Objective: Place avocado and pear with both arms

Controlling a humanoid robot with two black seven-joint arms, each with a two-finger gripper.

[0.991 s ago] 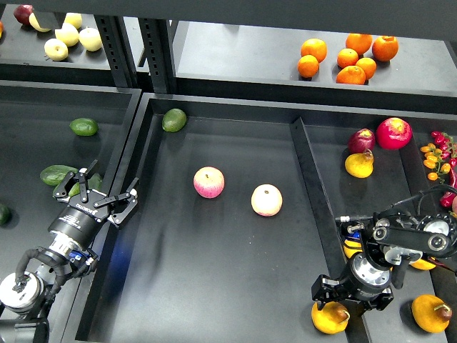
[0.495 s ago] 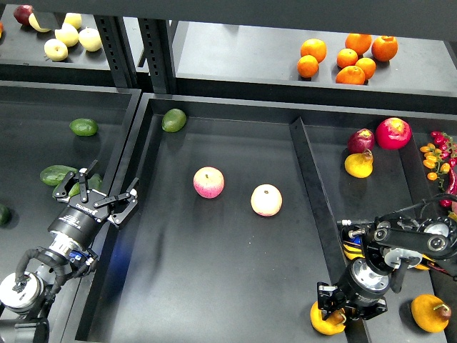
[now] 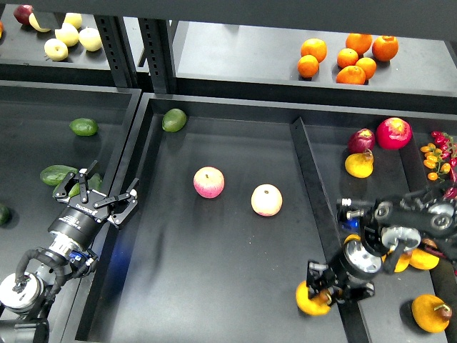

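Observation:
The dark green avocado [image 3: 54, 174] lies in the left tray, partly hidden behind my left gripper [image 3: 96, 193]. That gripper is open and empty, its fingers spread just right of the avocado, over the tray wall. My right gripper [image 3: 323, 287] is shut on the orange-yellow pear [image 3: 308, 300] at the bottom of the view. It holds the pear over the middle tray, just left of the divider [image 3: 312, 193] between the middle and right trays.
Two pink-and-yellow apples [image 3: 208, 181] [image 3: 266, 199] lie in the middle tray, with a lighter avocado [image 3: 174, 119] at its back left. Another avocado [image 3: 84, 126] is in the left tray. More pears [image 3: 359, 164] [image 3: 430, 312] and red fruit [image 3: 394, 132] lie in the right tray.
My right gripper has moved left with the pear, up from the middle tray's front right corner. The left arm has not moved.

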